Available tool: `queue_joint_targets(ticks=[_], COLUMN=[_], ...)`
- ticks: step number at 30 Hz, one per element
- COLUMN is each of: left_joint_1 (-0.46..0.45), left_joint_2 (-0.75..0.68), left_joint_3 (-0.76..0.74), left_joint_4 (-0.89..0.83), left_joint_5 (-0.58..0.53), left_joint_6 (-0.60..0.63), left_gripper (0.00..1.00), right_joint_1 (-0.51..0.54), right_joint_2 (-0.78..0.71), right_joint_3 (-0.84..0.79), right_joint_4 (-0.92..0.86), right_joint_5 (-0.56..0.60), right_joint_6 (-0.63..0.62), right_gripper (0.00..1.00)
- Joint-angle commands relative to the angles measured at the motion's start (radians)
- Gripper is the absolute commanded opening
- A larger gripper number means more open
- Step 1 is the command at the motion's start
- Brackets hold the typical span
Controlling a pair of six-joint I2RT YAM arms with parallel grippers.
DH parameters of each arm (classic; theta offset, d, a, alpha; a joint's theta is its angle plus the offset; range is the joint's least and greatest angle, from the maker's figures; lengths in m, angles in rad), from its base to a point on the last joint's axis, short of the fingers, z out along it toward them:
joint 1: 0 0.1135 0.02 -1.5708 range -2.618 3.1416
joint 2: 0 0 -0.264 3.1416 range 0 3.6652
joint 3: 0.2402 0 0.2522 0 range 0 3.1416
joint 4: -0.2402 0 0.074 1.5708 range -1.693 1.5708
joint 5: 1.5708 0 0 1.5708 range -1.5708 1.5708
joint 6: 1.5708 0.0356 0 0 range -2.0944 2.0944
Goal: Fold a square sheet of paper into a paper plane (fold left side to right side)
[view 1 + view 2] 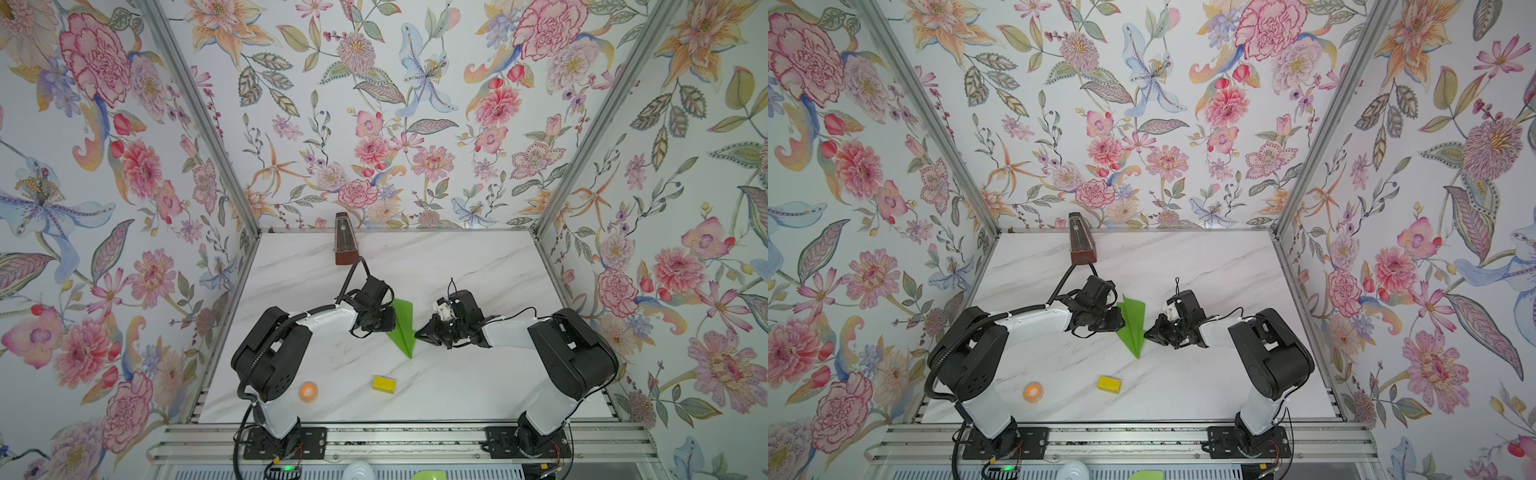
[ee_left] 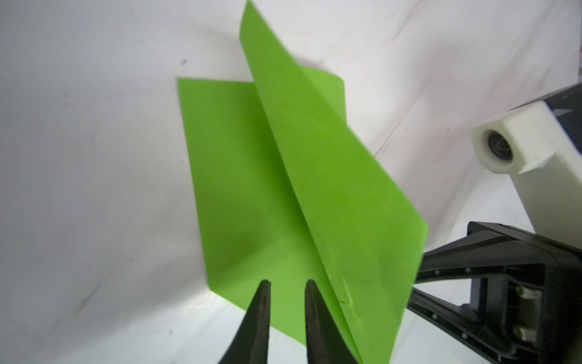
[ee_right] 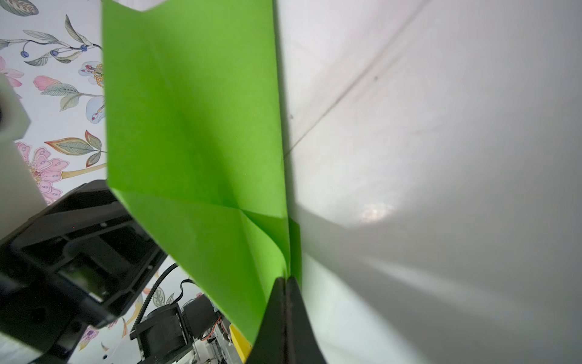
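The lime-green sheet, folded into a pointed paper plane [image 1: 403, 328] [image 1: 1133, 328], lies mid-table with its nose toward the front edge. One wing lies flat and the other stands raised along the centre crease [image 2: 330, 189]. My left gripper [image 1: 392, 322] [image 2: 287, 282] hovers at the flat left wing with a narrow gap between its fingers and nothing between them. My right gripper [image 1: 417, 333] [image 3: 286, 279] is shut on the plane's right edge, the green paper [image 3: 195, 126] running up from between its closed tips.
A small yellow block [image 1: 384, 384] and an orange tape roll [image 1: 308, 391] sit near the front of the marble table [image 1: 478, 270]. A brown metronome [image 1: 345, 241] stands at the back left. Floral walls close in three sides.
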Motion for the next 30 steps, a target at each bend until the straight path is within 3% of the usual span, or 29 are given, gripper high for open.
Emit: queue_joint_targets(ticks=[1,12,17,30], left_joint_1=[0.010,0.023,0.026,0.027], left_joint_2=[-0.032,-0.072,-0.073,0.010], left_joint_3=[0.002,0.020,0.017,-0.061], left_joint_4=[-0.052,-0.058,-0.051,0.012], left_joint_5=[-0.027,-0.041,-0.027,0.032], left_joint_6=[0.034,0.038,0.042,0.029], left_gripper=[0.23,0.23,0.23,0.18], right_joint_1=[0.006,0.006,0.027,0.106], right_joint_2=[-0.071,-0.306,-0.254,-0.035], right_joint_3=[0.037,0.167,0.134,0.105], right_joint_4=[-0.158,-0.532,-0.459,-0.258], right_joint_5=[0.089,0.338,0.241,0.172], right_joint_6=[-0.076,-0.217,-0.169,-0.102], right_gripper=[0.00,0.00,0.00,0.04])
